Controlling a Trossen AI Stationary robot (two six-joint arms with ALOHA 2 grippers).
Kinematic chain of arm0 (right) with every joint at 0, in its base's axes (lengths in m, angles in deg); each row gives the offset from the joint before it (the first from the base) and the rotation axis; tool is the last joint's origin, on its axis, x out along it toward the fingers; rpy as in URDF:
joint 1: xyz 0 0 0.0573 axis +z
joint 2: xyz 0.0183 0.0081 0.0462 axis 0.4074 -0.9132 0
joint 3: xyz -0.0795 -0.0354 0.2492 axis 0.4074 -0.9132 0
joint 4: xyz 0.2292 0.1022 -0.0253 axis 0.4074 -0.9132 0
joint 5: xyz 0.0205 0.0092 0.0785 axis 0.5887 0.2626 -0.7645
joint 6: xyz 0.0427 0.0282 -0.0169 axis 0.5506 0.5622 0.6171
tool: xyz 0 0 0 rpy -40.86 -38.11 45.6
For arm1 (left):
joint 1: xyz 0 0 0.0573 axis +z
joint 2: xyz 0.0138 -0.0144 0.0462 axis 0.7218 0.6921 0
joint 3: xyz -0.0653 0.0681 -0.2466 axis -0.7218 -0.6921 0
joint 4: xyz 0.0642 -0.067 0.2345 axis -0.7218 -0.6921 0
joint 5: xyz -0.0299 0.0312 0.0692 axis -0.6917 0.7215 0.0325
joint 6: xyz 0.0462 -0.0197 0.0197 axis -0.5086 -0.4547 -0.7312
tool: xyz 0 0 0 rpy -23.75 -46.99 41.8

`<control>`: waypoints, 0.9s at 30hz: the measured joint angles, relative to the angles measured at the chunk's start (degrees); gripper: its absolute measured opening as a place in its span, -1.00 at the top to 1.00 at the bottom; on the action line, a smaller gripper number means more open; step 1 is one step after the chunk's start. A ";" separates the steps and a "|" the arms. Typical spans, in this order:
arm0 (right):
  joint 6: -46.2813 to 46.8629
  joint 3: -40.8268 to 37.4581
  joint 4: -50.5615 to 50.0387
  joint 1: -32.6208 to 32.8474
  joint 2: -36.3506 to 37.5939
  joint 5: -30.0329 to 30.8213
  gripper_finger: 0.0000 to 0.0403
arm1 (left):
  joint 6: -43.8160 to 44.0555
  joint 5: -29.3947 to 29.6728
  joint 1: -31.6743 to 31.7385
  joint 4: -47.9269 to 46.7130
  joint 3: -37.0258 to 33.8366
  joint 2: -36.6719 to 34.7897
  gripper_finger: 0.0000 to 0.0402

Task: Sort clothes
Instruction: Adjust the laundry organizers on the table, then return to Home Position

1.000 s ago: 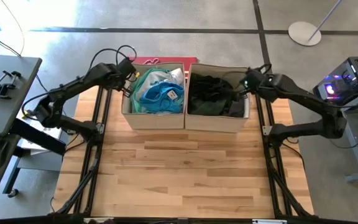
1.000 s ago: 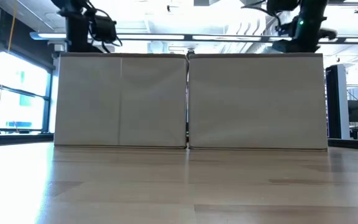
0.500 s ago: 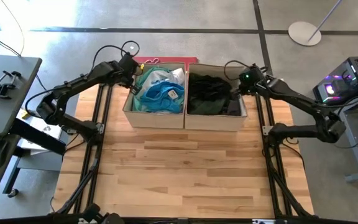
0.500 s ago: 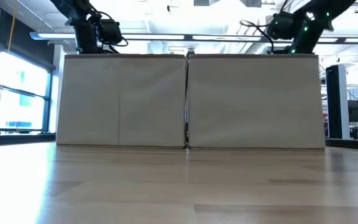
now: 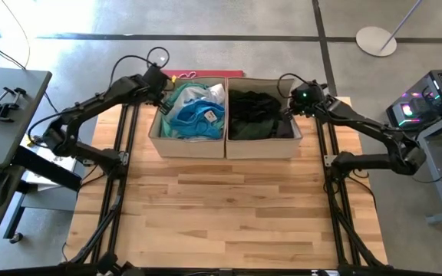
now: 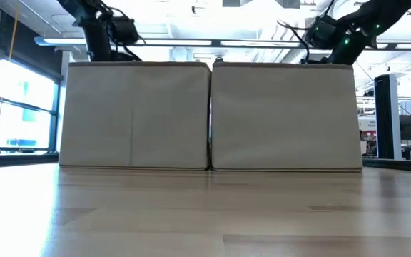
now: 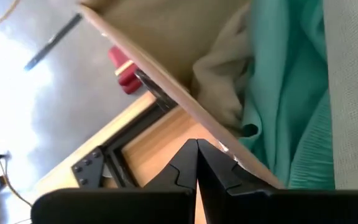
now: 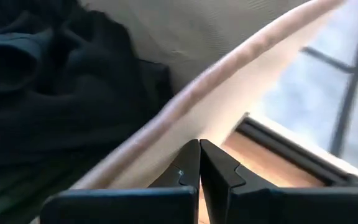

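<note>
Partly hidden clothes (image 5: 206, 115) fill both bins (image 5: 225, 147).

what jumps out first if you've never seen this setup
Two beige bins stand side by side at the table's far edge: the left bin heaped with teal and blue clothes, the right bin with dark clothes. The left gripper and right gripper are each shut on nothing beside a bin's outer side.

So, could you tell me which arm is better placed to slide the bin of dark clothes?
Right: the right gripper is shut, empty, against the dark-clothes bin's outer side; the left gripper is beside the other bin.
</note>
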 joint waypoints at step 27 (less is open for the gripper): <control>11.36 -1.45 0.15 41.35 43.20 -6.79 1.00 | 10.49 -4.56 -51.65 26.79 -13.30 -38.25 1.00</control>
